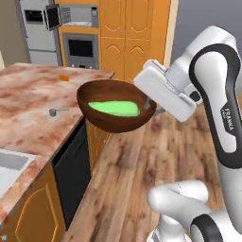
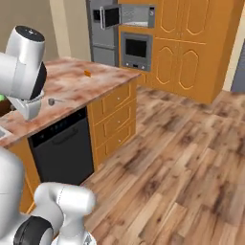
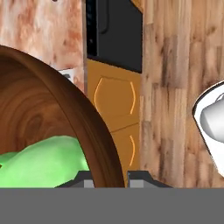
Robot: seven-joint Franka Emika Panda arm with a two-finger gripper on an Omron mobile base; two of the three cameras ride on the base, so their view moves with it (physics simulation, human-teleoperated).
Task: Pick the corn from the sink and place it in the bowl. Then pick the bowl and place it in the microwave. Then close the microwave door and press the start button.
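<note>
Gripping the rim of the bowl (image 1: 113, 106), the end effector (image 1: 150, 106) holds it in the air, beyond the near right edge of the desk (image 1: 28, 99) and above the wooden floor (image 1: 142, 160). In the hand view the two finger tips stand on either side of the bowl wall (image 3: 94, 131), one inside and one outside, closed on it. The bowl is tilted slightly, its opening facing up and toward the left base view.

The corn (image 1: 113, 108) lies inside the bowl on its bottom, seen as a bright green oblong; in the hand view it rests against the inner wall (image 3: 43, 159).

The sink (image 1: 9, 168) is set in the desk at the near left, well apart from the bowl; only a corner of one basin is visible. A small grey object (image 1: 53, 112) and a small orange object (image 1: 64, 78) lie on the desk top, left of the bowl.

The microwave (image 2: 127, 15) sits at the far wall, built into the orange cabinets above the oven (image 2: 135, 50). The microwave door (image 2: 109, 16) stands swung open to the left. Microwave and bowl are well apart.
</note>
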